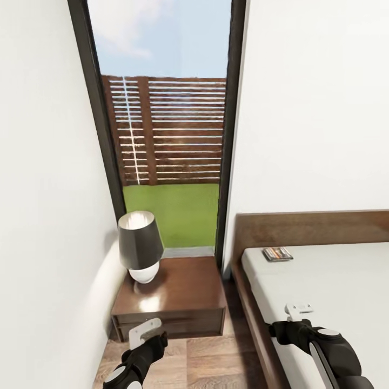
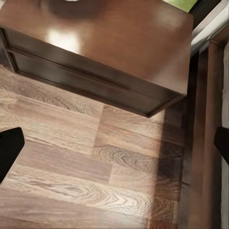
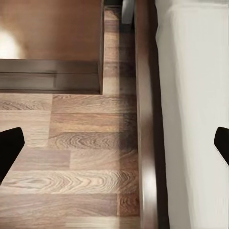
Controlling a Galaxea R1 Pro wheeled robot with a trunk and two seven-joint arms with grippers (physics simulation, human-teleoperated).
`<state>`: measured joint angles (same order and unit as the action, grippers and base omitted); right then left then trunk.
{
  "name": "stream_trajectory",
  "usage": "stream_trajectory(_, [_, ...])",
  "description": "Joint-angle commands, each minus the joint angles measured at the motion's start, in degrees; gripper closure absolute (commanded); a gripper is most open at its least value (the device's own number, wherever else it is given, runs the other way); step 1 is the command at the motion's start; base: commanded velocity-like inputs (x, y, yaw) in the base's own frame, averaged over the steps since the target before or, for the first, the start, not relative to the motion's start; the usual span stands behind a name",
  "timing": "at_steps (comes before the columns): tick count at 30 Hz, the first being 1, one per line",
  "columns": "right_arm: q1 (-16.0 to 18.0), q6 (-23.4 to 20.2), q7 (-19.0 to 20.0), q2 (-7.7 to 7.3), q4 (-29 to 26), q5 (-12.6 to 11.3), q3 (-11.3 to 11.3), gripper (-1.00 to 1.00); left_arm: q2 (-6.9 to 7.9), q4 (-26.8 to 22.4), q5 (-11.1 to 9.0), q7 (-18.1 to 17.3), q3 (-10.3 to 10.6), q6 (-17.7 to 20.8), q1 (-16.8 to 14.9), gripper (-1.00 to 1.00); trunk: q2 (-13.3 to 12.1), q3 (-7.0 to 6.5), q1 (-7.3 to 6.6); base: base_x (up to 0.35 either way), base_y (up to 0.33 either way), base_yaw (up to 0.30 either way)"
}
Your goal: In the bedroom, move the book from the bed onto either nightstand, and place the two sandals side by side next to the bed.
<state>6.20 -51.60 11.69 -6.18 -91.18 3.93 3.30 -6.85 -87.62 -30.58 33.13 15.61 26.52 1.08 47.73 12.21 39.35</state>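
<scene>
Lying on the bed (image 1: 346, 292) near the headboard, book (image 1: 277, 254) well beyond the spread right gripper (image 1: 296, 312).

The book (image 1: 277, 254) is lying flat on the bed (image 1: 346, 281) by its headboard, well beyond the right fingers (image 1: 298, 309); the nightstand (image 1: 178, 294) is sitting just past the left fingers (image 1: 143, 329).

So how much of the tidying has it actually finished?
Nothing looks finished yet. The book lies on the bed near the headboard, and the nightstand holds only a lamp. Both grippers, left and right, are open and hold nothing. Left to do: move the book, then pair the sandals beside the bed.
</scene>
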Motion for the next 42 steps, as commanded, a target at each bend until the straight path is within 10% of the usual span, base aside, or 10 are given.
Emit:
stream_trajectory(1, [0.0,-0.3,0.5,0.0,-0.1,0.4,0.0,-1.0,0.0,-0.1,-0.5,0.4,0.0,0.1,0.0,-1.0,0.1,0.07,0.05,0.336,0.0,0.0])
stream_trajectory(42, [0.1,-0.8,0.5,-0.17,-0.3,0.4,0.0,-1.0,-0.02,-0.1,-0.5,0.2,0.0,0.0,0.0,-1.0,0.1,-0.24,0.05,0.093,0.0,-0.023])
